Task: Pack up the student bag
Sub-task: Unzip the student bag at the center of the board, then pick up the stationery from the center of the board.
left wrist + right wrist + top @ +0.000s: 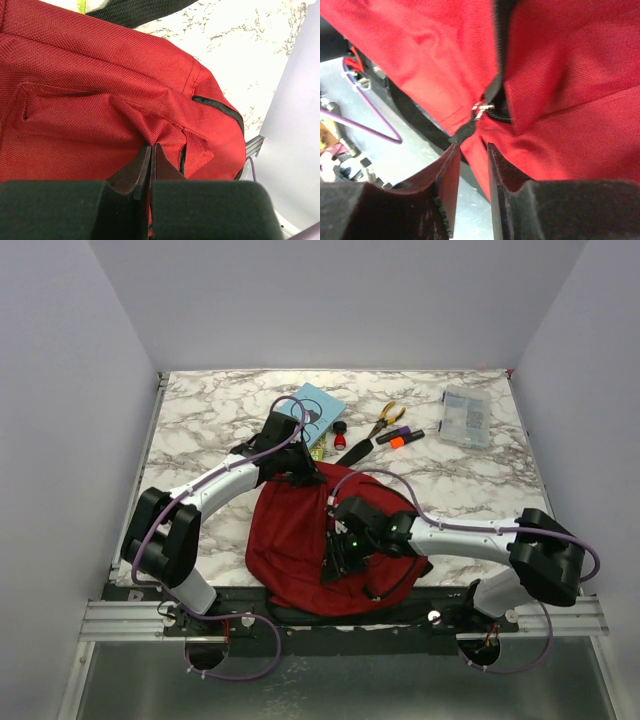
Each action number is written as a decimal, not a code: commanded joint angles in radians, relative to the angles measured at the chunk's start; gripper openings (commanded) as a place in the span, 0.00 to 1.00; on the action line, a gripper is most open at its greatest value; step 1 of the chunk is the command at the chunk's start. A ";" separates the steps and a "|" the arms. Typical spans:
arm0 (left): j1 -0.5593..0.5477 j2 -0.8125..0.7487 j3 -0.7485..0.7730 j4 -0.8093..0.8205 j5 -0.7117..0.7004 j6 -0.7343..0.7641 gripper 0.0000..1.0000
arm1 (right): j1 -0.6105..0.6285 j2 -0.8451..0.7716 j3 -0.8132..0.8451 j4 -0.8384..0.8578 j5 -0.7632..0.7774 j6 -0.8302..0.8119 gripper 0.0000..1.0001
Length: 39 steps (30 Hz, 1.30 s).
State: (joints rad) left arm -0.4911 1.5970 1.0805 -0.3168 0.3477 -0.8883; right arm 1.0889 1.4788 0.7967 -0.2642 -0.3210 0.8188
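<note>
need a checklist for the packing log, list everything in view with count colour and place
student bag: 1, dark red, near middle of the table, between the arms
book: 1, light blue, behind the bag
small capped item: 1, red and black, right of the book
pliers: 1, yellow handles, far centre
highlighters: 2, one purple and black, one orange and black, beside the pliers
yellow-green item: 1, behind the bag, mostly hidden
clear box: 1, transparent, far right
table: 1, white marble
left gripper: 1, black, shut on a fold of bag fabric
right gripper: 1, black, slightly open, empty, by the zipper pull
</note>
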 commanded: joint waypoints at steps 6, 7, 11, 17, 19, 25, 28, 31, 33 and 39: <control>0.016 -0.027 0.009 0.056 0.014 0.010 0.00 | -0.251 -0.138 0.018 -0.088 0.064 -0.076 0.48; 0.016 -0.025 0.009 0.052 0.017 0.010 0.01 | -0.283 -0.147 0.020 -0.090 0.059 -0.092 0.48; 0.016 -0.035 0.002 0.042 0.019 0.013 0.24 | -0.378 -0.158 0.056 -0.099 0.061 -0.132 0.49; 0.016 -0.088 -0.008 0.022 0.008 0.041 0.54 | -0.469 -0.157 0.092 -0.081 0.076 -0.159 0.49; 0.014 -0.124 -0.006 0.009 -0.009 0.064 0.62 | -0.519 -0.149 0.105 -0.074 0.065 -0.172 0.49; 0.008 -0.198 0.100 -0.113 -0.034 0.163 0.93 | -0.695 -0.089 0.188 -0.096 0.144 -0.179 0.57; 0.005 -0.222 0.159 -0.159 -0.052 0.243 0.98 | -0.757 -0.009 0.260 -0.131 0.266 -0.131 0.61; 0.002 -0.243 0.185 -0.178 -0.116 0.316 0.98 | -0.813 0.098 0.343 -0.195 0.412 -0.022 0.63; 0.000 -0.254 0.181 -0.180 -0.140 0.361 0.98 | -0.825 0.200 0.431 -0.260 0.520 0.045 0.63; -0.017 -0.272 0.159 -0.191 -0.170 0.444 0.98 | -0.830 0.438 0.655 -0.377 0.634 0.088 0.61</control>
State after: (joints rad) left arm -0.4885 1.3434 1.2491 -0.4625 0.2359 -0.5510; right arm 0.2573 1.8244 1.3643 -0.5274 0.1658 0.8448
